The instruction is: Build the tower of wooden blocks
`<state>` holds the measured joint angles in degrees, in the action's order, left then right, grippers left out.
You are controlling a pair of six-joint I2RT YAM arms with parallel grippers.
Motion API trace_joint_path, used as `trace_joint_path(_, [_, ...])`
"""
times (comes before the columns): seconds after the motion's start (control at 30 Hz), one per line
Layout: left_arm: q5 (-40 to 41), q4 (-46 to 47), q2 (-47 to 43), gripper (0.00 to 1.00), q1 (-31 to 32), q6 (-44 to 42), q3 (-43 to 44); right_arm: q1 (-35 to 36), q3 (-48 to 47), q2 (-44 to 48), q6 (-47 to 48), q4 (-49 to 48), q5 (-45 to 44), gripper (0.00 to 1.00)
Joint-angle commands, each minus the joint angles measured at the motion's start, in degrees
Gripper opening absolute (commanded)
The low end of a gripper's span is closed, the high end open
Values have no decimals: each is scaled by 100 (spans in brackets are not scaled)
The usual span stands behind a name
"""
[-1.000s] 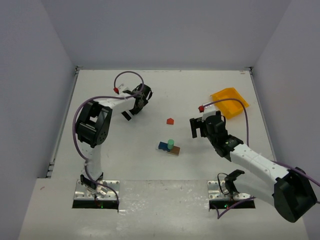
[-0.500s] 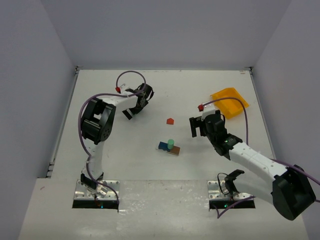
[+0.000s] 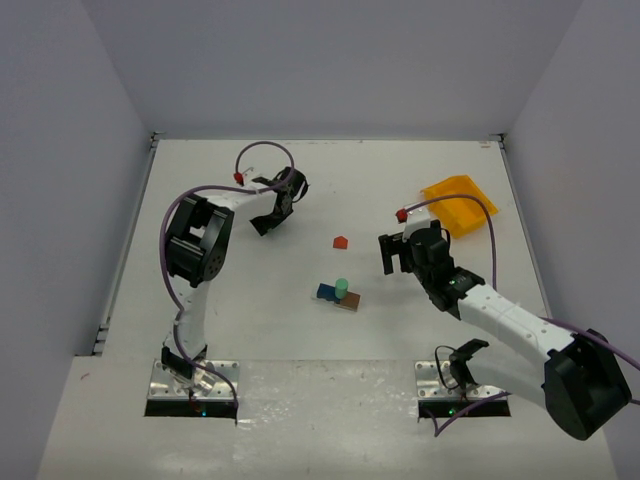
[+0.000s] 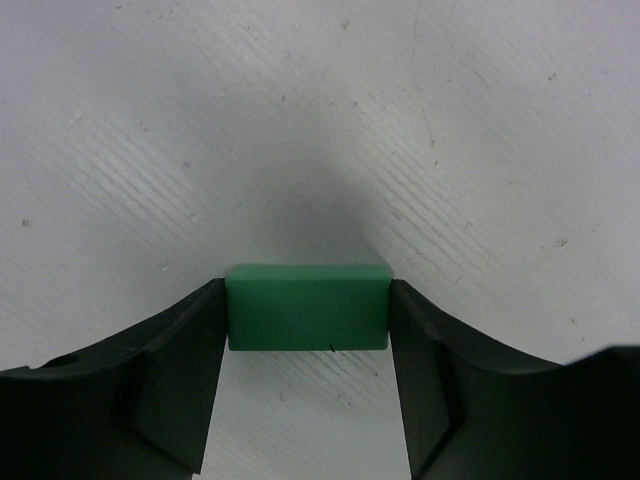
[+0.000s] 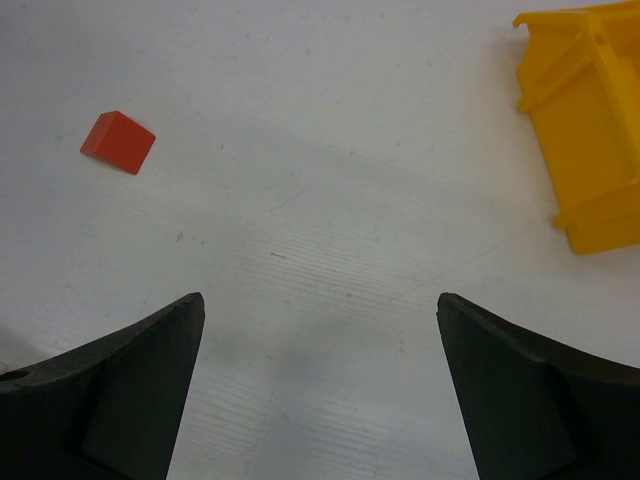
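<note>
The tower (image 3: pixel 341 295), a brown block (image 3: pixel 349 303), a blue block (image 3: pixel 326 291) and a mint green cylinder (image 3: pixel 341 287) clustered together, sits near the middle of the desk (image 3: pixel 250 310). A red block (image 3: pixel 340 242) lies a little beyond it. Up and left of the tower the left pincer (image 3: pixel 264 224) is clenched on a green block (image 4: pixel 307 305), while the right pincer (image 3: pixel 392 256) hangs released right of the tower, near the yellow bin (image 3: pixel 458 203).

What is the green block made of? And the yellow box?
The green block looks like painted wood: flat matte color, crisp edges and a tiny dark nick near its lower edge. The yellow box looks like molded plastic: smooth, slightly glossy, with thin raised ribs on its wall. Looks alone can't confirm either.
</note>
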<state>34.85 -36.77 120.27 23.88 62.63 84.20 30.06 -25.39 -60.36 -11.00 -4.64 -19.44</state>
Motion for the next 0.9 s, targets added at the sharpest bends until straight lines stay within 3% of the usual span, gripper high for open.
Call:
trace_joint_path(0.0, [35,123,-126,43,-59,-264,33,-53,-221,46,-104,-265,-20,99])
trace_joint_path(0.1, [-34,318,-405,38,-15,-663,-97,-51,-219,54,-110,-265,-14,99])
trace_joint_path(0.23, [-169,1109,-1180,37,353,-2053,-371,-53,-212,68,-104,-249,-16,99])
trace_joint_path(0.37, [22,1512,-2021,38,1268,-3432,-651,-47,-204,103,-112,-230,-16,99])
trace_joint_path(0.43, [-438,1574,-2427,41,1580,-3988,-769,-51,-186,136,-124,-230,-1,99])
trace_joint_path(0.53, [-1259,1660,-2803,37,1822,-4240,-982,-53,-172,170,-133,-221,16,99])
trace_joint_path(0.87, [-1854,1315,-3387,37,2508,-3990,-1292,-45,-116,323,-103,-173,-231,99])
